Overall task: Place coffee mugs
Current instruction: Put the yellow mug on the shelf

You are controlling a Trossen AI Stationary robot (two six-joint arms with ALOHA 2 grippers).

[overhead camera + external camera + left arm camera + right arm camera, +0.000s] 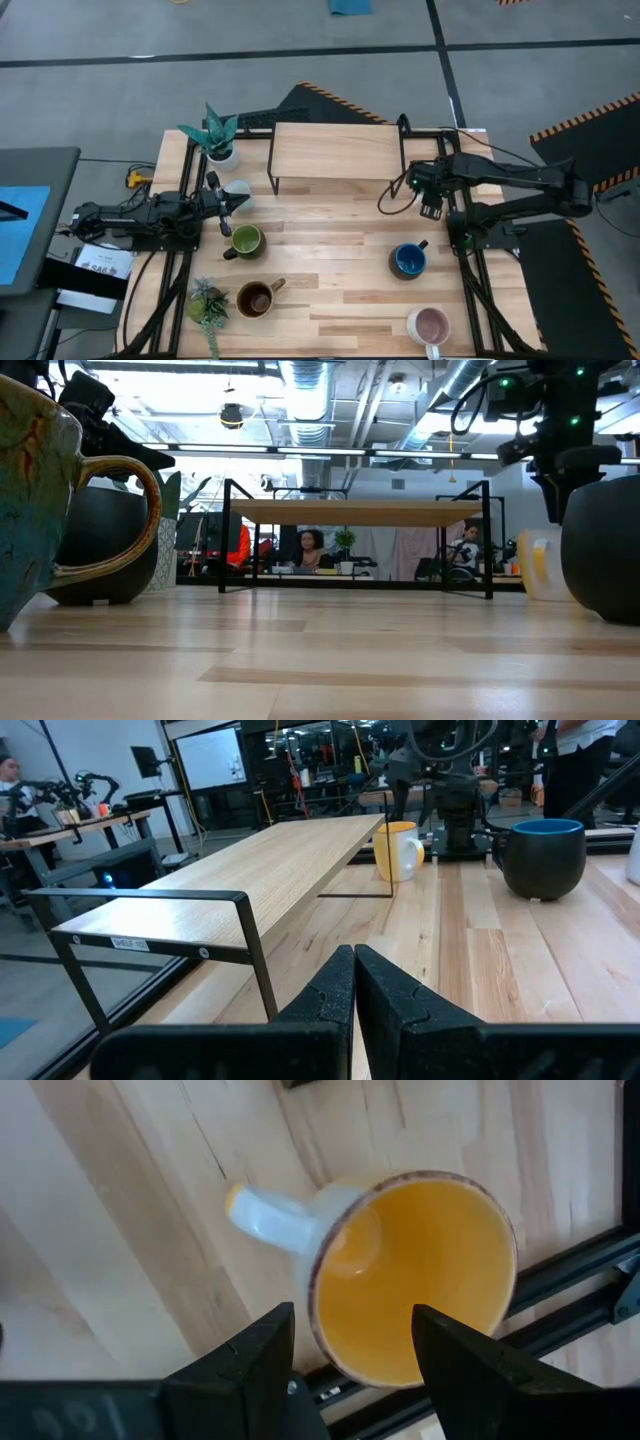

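My right gripper [431,210] [352,1330] is open, pointing down over the orange mug [420,1280] [540,565], which stands by the table's right edge. One finger is outside the rim beside the white handle [270,1215] and one over the hollow; I cannot tell whether they touch. My left gripper [232,206] [352,982] is shut, level, over the white mug [239,188]. The brown mug [257,298], dark blue mug [408,261] and pink mug [430,325] stand upright on the table.
A low wooden shelf on a black metal frame [335,150] stands at the table's far middle. Two potted plants sit on the left side, one far [218,135] and one near [208,300]. People sit in the room beyond the table [310,548].
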